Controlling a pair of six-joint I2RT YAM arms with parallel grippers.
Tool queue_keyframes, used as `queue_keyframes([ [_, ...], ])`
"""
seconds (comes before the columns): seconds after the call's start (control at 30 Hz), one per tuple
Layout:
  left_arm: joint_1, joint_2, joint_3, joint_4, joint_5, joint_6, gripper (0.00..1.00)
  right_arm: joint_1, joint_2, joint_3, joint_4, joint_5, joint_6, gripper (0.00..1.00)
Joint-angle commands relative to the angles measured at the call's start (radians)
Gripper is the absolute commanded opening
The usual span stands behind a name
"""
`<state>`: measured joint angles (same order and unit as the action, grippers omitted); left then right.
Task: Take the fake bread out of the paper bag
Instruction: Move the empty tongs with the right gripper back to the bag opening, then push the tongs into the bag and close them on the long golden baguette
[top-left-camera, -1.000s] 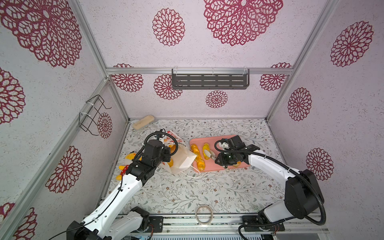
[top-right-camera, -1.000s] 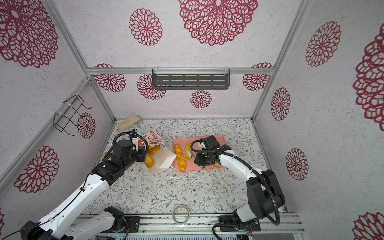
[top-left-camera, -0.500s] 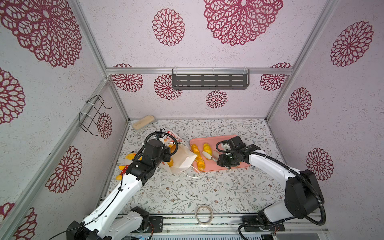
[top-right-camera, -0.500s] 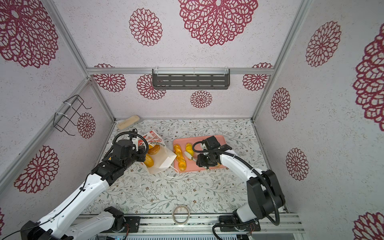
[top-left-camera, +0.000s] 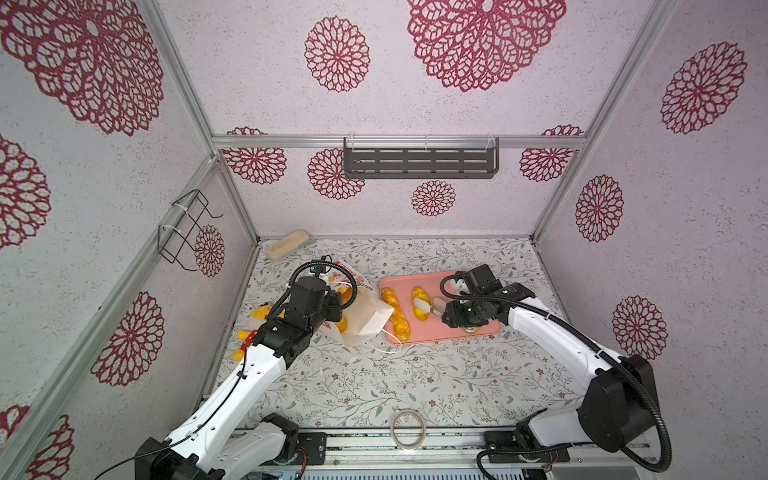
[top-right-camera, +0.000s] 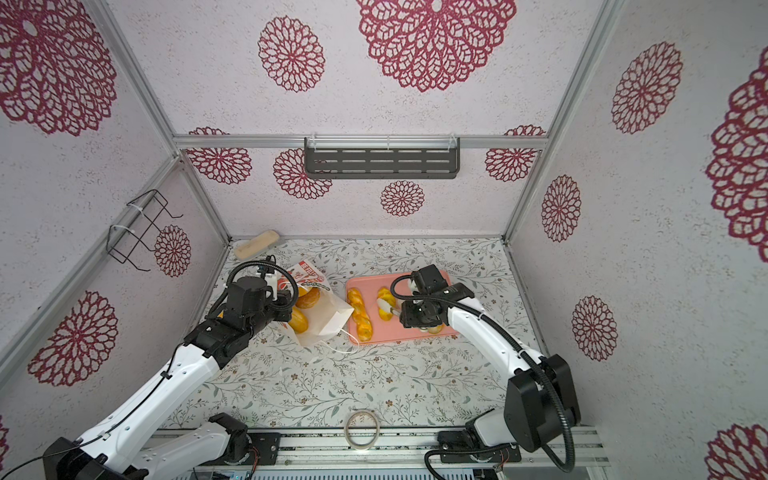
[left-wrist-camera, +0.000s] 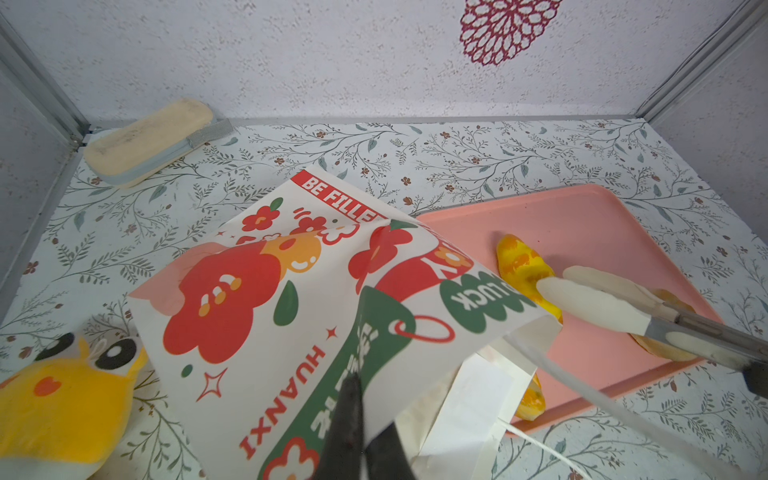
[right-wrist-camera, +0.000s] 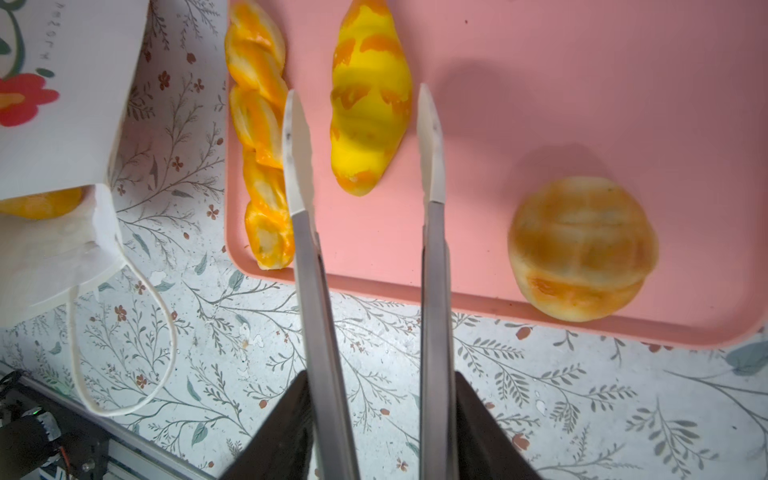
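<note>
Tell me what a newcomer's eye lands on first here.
On the pink tray, right of centre, lie a glossy braided roll, yellow loaf and round bun. The right gripper holds tongs open above the loaf. Left of the tray, the left gripper pinches the red-flowered paper bag.

1. Your left arm (top-left-camera: 257, 370) and right arm (top-left-camera: 557, 340) have white shells dotted with small dark screw holes.
2. Elbows, wrists and bases are black blocks.
3. A ribbed black hose (top-left-camera: 665, 428) arcs at three o'clock of the right shoulder.
4. The left gripper (left-wrist-camera: 370, 403) and right gripper (right-wrist-camera: 380, 378) end in black wedges.
</note>
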<state>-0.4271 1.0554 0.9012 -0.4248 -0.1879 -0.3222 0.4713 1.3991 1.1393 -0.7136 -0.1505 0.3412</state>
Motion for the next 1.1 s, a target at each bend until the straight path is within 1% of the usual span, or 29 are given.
queue_keyframes([
  [0.0, 0.007, 0.003, 0.011, -0.012, 0.021, 0.013, 0.0, -0.006, -0.066, 0.043, -0.04, 0.003, 0.003, 0.45],
  [0.13, 0.005, -0.012, -0.007, -0.004, 0.042, 0.014, 0.0, 0.006, -0.122, 0.064, -0.053, -0.065, 0.037, 0.4],
  [0.23, 0.006, -0.028, -0.022, 0.009, 0.056, 0.015, 0.0, 0.053, -0.183, 0.074, -0.045, -0.124, 0.081, 0.39],
  [0.37, 0.006, -0.044, -0.037, 0.026, 0.078, 0.021, 0.0, 0.2, -0.24, 0.082, 0.0, -0.164, 0.158, 0.39],
  [0.43, 0.005, -0.051, -0.042, 0.03, 0.092, 0.024, 0.0, 0.286, -0.252, 0.066, 0.065, -0.175, 0.227, 0.39],
  [0.57, 0.004, -0.06, -0.053, 0.037, 0.102, 0.023, 0.0, 0.387, -0.259, -0.005, 0.223, -0.181, 0.332, 0.4],
  [0.63, 0.004, -0.062, -0.056, 0.036, 0.107, 0.019, 0.0, 0.421, -0.24, -0.022, 0.272, -0.178, 0.344, 0.4],
  [0.77, 0.004, -0.065, -0.061, 0.034, 0.108, 0.012, 0.0, 0.452, -0.18, -0.026, 0.339, -0.184, 0.344, 0.42],
  [0.9, 0.005, -0.066, -0.062, 0.033, 0.107, 0.01, 0.0, 0.459, -0.106, -0.014, 0.397, -0.184, 0.338, 0.46],
  [1.07, 0.005, -0.066, -0.059, 0.028, 0.105, 0.009, 0.0, 0.463, -0.01, 0.017, 0.411, -0.177, 0.312, 0.47],
])
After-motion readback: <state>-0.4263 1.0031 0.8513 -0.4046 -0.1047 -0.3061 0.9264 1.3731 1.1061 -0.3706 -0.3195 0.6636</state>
